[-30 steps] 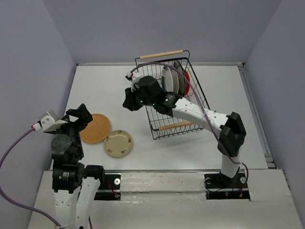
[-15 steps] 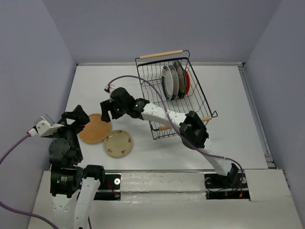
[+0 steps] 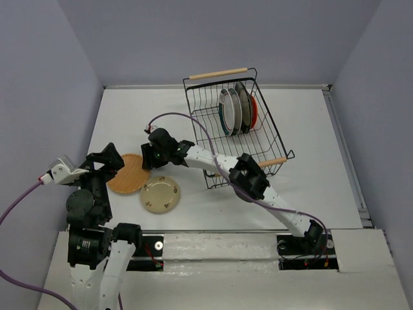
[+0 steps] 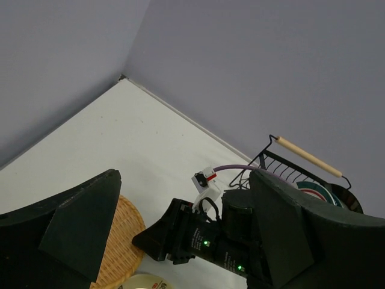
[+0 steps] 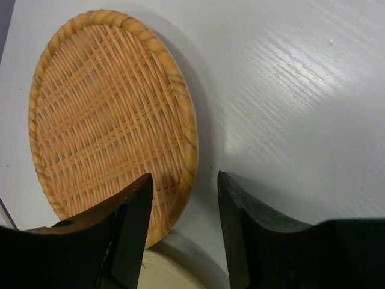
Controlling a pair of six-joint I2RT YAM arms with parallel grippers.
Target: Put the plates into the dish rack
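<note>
The tan-brown woven plate lies flat at the front left, with the cream speckled plate beside it. My right gripper is open and low over the tan-brown plate's right rim. In the right wrist view the gripper straddles that rim, and the cream plate shows below. The black wire dish rack holds several plates standing on edge, teal-rimmed, dark and orange. My left gripper is open and empty, raised at the left of the tan-brown plate.
Grey walls enclose the white table on three sides. The rack's wooden handles stand at its far and near ends. The left wrist view shows the right gripper, the tan-brown plate and the rack.
My right arm has swung left from the dish rack and come down at the tan-brown plate's rim. My left arm has shifted only slightly.
</note>
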